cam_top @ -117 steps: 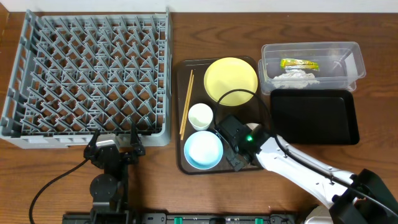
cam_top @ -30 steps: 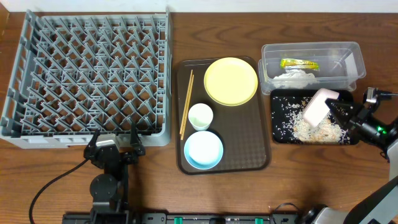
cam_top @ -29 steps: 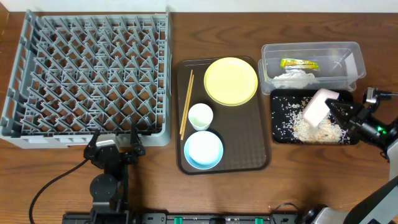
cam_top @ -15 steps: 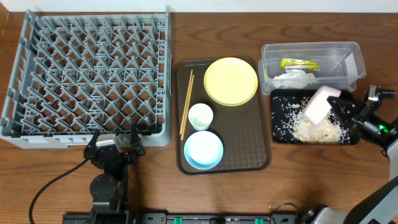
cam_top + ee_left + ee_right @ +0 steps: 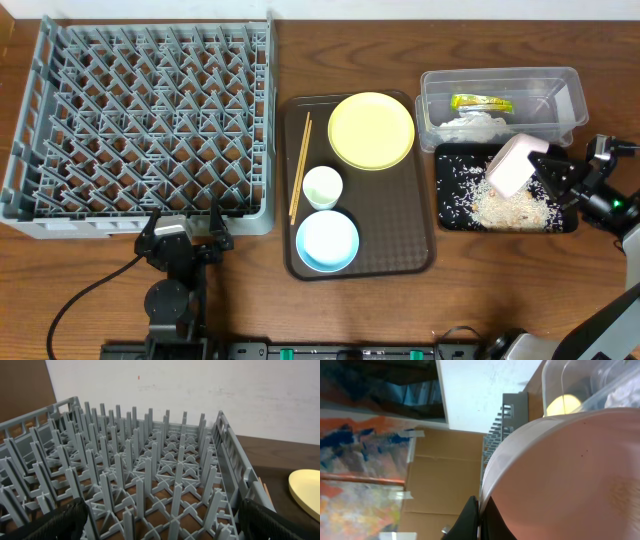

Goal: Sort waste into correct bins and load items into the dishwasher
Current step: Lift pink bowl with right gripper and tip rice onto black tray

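My right gripper is shut on the rim of the pinkish-white bowl, holding it tipped over the black tray; the bowl fills the right wrist view. Whitish-tan food scraps lie spread in the tray. The clear tub holds the yellow-green wrapper and crumpled white paper. The yellow plate, white cup, light blue bowl and chopsticks sit on the brown tray. The grey rack is empty. My left gripper is open at the rack's near edge.
The brown serving tray lies between the rack and the two bins. A black cable runs across the table at the front left. In the left wrist view the rack's pegs stand right in front of the fingers.
The right gripper carried the pinkish-white bowl from the brown tray to over the black tray, where food scraps now lie. In the last second the bowl shifted slightly up and right. The left arm is still.
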{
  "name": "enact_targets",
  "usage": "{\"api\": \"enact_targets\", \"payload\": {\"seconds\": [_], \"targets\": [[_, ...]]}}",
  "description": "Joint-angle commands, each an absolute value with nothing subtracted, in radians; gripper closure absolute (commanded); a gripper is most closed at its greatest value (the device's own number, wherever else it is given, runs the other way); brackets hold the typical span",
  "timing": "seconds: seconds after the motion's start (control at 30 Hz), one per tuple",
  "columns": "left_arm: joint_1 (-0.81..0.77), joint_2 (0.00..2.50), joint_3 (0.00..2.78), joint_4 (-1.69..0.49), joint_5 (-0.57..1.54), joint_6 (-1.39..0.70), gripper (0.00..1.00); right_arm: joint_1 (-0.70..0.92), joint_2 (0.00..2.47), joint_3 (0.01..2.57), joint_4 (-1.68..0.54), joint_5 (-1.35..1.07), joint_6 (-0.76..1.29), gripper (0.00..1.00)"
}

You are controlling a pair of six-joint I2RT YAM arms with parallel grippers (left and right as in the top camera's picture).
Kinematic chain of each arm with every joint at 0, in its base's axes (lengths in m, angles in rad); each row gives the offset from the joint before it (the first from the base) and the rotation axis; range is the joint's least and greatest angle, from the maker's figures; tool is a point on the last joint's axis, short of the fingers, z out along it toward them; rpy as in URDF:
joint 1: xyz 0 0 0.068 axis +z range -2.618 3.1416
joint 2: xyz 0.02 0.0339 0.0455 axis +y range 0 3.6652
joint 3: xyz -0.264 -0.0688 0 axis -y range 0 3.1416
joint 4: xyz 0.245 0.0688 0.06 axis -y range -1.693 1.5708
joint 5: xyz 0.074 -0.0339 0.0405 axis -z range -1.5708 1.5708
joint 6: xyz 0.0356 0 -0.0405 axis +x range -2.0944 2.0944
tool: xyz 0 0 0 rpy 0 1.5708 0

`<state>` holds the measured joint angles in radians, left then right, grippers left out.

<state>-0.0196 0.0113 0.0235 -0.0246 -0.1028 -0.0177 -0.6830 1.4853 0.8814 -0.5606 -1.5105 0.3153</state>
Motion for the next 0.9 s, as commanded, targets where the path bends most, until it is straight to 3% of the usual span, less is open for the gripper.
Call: {"api": "enact_targets", "payload": {"seconds": [0.0, 0.47, 0.87], "targets": [[-0.018, 0.011, 0.004, -0.063, -0.109, 0.0, 0.03, -0.672, 1.455, 0.88, -0.567, -1.491, 0.356, 0.99], [-0.018, 0.011, 0.004, -0.063, -0.109, 0.0, 0.03, -0.674, 1.454, 0.881, -0.455, -1.553, 0.541, 0.99], [-0.018, 0.011, 0.004, -0.063, -0.109, 0.0, 0.03, -0.645, 1.432, 0.881, -0.391, -1.523, 0.56, 0.99]]}}
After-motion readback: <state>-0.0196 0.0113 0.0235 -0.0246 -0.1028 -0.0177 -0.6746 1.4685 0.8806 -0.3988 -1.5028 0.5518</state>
